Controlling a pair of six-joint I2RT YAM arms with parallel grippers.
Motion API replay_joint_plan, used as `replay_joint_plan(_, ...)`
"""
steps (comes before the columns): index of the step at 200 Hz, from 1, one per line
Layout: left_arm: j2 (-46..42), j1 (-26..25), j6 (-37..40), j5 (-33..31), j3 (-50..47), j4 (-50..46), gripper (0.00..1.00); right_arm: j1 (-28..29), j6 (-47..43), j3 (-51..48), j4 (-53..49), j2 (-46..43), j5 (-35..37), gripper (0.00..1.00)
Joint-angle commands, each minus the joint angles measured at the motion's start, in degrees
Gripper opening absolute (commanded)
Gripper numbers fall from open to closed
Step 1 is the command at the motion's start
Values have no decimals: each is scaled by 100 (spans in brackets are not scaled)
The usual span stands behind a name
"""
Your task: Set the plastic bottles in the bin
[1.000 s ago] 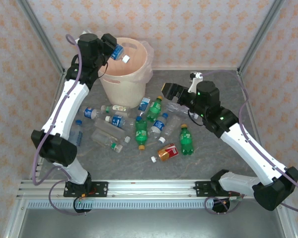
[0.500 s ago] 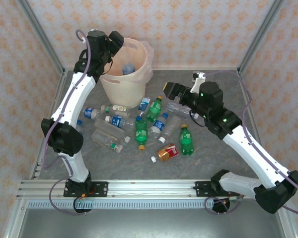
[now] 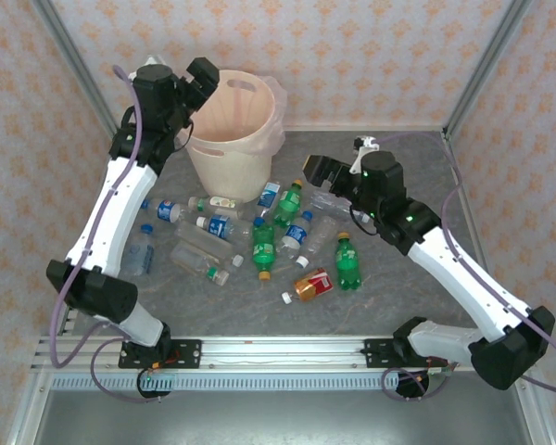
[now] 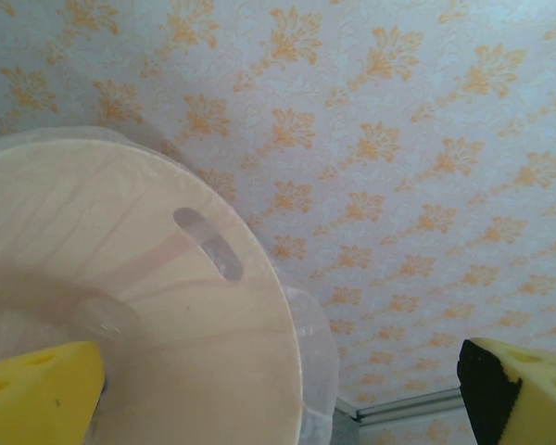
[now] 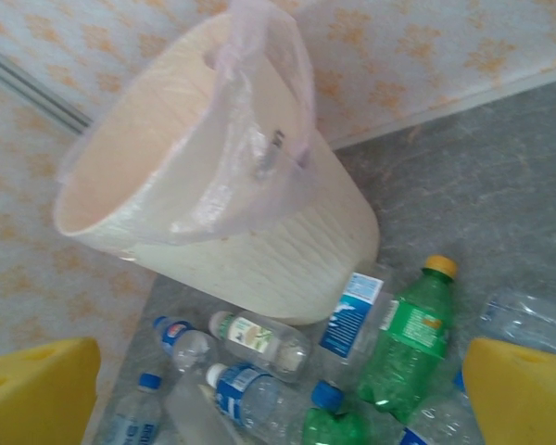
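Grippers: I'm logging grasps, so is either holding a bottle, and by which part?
Nothing is held: the left gripper is open at the bin rim, the right gripper open above the lying plastic bottles.

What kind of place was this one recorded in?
Probably a staged lab test cell: wallpapered panels in a metal frame enclose the grey tabletop, and robot arms are bolted to a rail at its near edge.

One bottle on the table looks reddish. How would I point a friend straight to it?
Start at the tall cream bin at the back of the grey table and come forward through the scattered bottles. At the heap's near edge, beside a green bottle, lies the red-orange bottle on its side, the only one that is neither green nor clear.
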Motion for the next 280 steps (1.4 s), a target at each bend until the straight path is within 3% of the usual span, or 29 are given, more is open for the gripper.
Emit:
replay_joint_plan(1,-339,-46,187,88,-311,108,99,27,-277,192,-184,69,361,100)
replay_joint_plan(114,-2123,-44,520,444,-2796,475,99,-163,-394,66,-582,1386,587,97)
replay_joint_plan(156,-2319,-38,662,518,-2926,223,99,-244,-1122,424,-1149,1935,1408,100)
replay_joint_plan(280,-2908,-47,824,395,-3348,-10,99,-491,-2639,1474,-2036,3928,1599,91)
